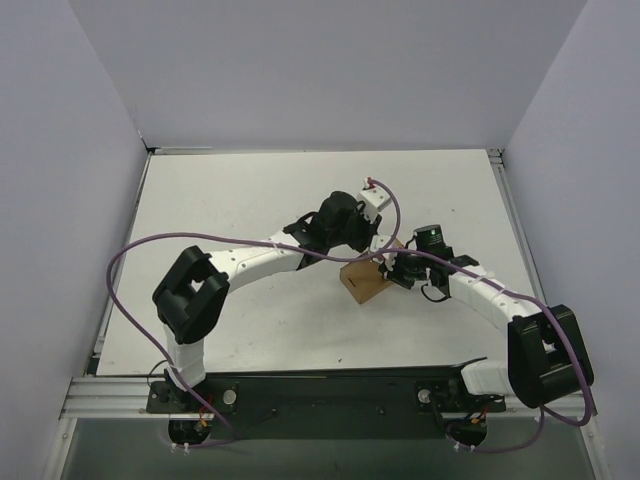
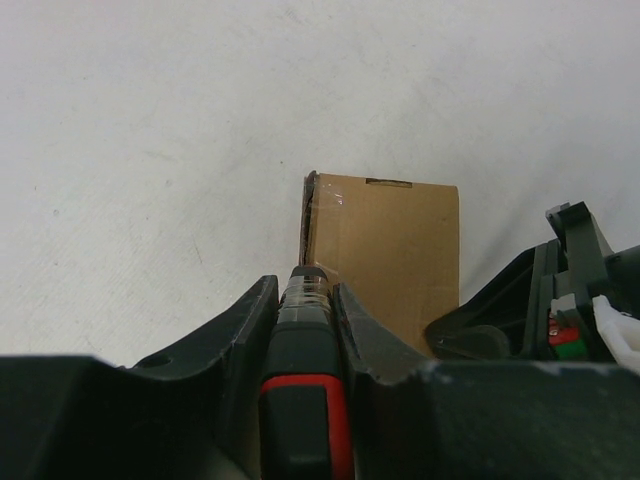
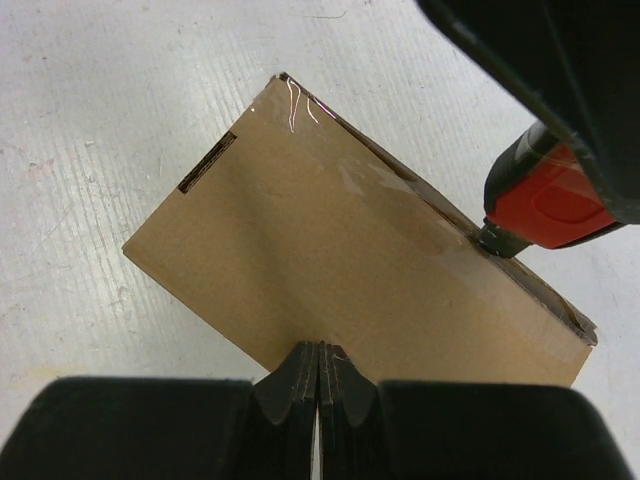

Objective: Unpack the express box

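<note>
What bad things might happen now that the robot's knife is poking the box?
The utility knife in the left claw has its tip at the taped edge of the express box; pushed too deep, it might cut whatever is inside.
The right claw touches the box at just one edge, fingers closed, so the box might slide or twist and the knife could skid toward that claw.
</note>
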`<state>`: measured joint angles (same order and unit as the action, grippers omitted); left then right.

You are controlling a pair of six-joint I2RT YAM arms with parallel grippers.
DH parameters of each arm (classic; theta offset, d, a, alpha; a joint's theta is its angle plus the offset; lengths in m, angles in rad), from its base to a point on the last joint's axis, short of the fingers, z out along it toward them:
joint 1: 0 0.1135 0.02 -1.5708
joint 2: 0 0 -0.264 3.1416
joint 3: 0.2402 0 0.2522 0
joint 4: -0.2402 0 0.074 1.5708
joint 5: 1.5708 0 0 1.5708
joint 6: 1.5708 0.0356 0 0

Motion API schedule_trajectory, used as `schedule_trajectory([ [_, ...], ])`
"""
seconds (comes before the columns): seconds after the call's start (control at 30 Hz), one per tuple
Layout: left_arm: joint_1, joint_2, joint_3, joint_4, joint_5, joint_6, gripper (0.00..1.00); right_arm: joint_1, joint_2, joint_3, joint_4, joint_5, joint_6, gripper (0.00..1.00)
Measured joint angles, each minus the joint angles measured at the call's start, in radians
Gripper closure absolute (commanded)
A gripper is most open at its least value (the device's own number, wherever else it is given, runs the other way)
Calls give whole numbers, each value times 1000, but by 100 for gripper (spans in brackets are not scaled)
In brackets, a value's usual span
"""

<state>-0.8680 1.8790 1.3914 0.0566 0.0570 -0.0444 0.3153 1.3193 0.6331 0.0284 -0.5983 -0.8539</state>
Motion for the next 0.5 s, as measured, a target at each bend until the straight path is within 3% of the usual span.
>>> schedule_trajectory([
  [0.5,1,-63,-65,-36,-18,8,100,16,7,4,6,24,55,100],
])
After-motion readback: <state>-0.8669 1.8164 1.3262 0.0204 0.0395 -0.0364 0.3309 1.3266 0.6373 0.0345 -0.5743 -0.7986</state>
